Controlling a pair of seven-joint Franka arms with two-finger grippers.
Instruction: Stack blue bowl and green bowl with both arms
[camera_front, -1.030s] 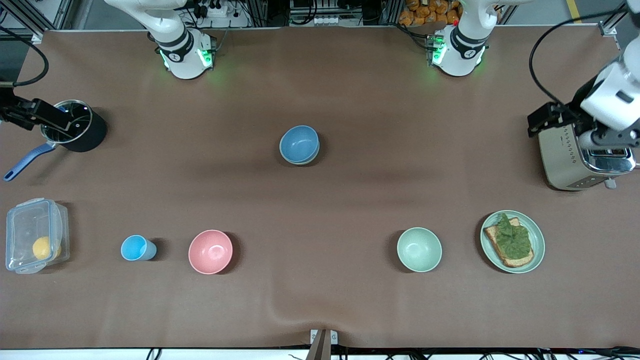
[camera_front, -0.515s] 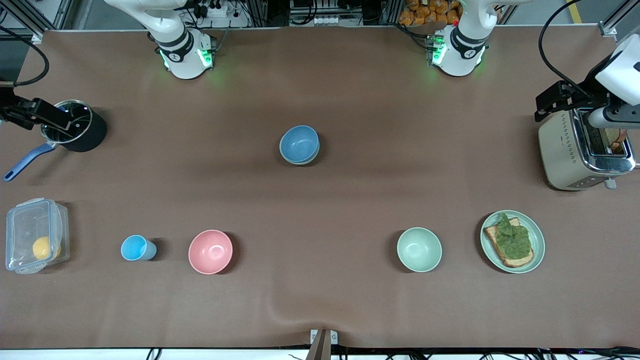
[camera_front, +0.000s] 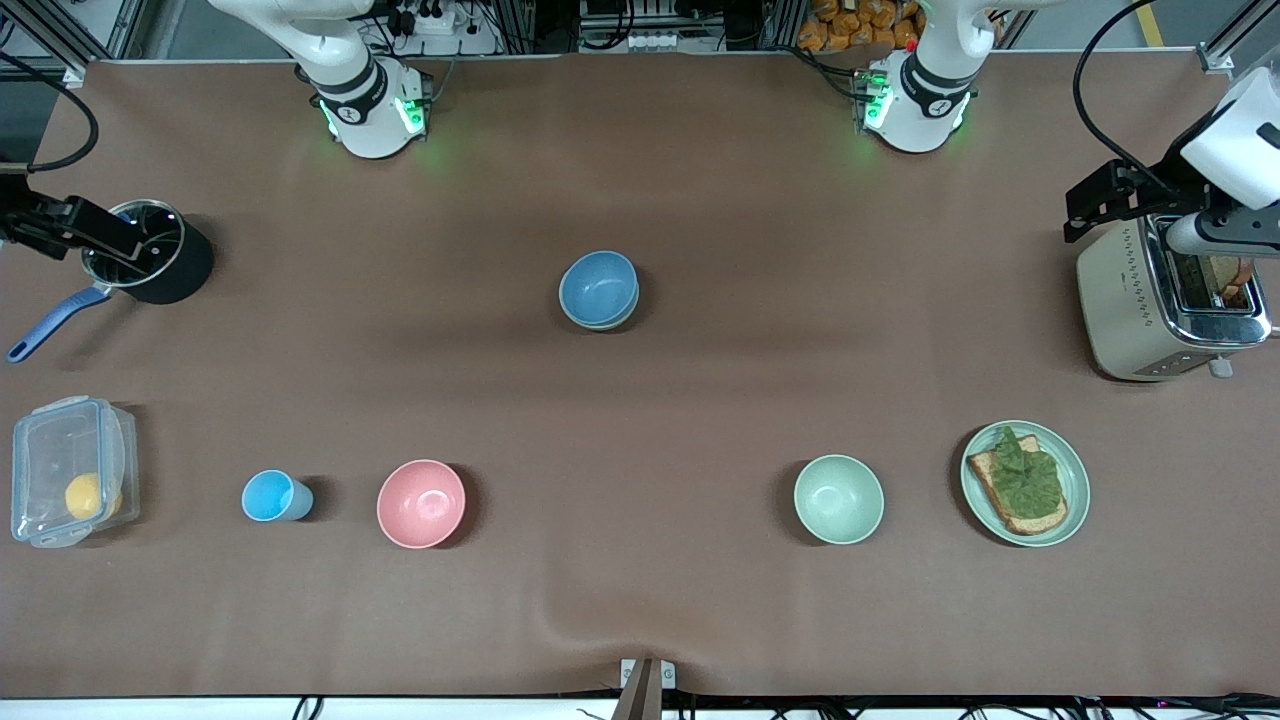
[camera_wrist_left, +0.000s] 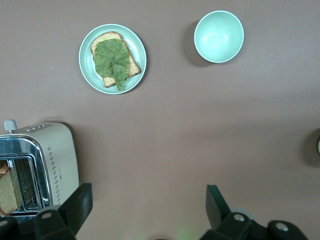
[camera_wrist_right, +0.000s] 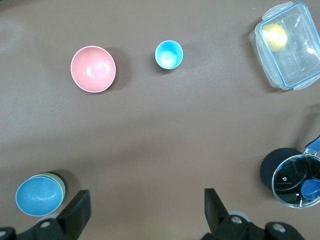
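Lifting away over the toaster (camera_front: 1170, 305), my left gripper (camera_wrist_left: 145, 210) is hanging wide open and empty, while my right gripper (camera_wrist_right: 142, 210) is holding spread and empty over the pot (camera_front: 150, 250). Between them, the blue bowl (camera_front: 598, 288) is sitting nested in the green bowl (camera_wrist_right: 59, 181), so I am judging the stack finished.

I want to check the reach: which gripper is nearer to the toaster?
Left. The left gripper is over the toaster, open. The right gripper is over the black pot at the right arm's end, open.
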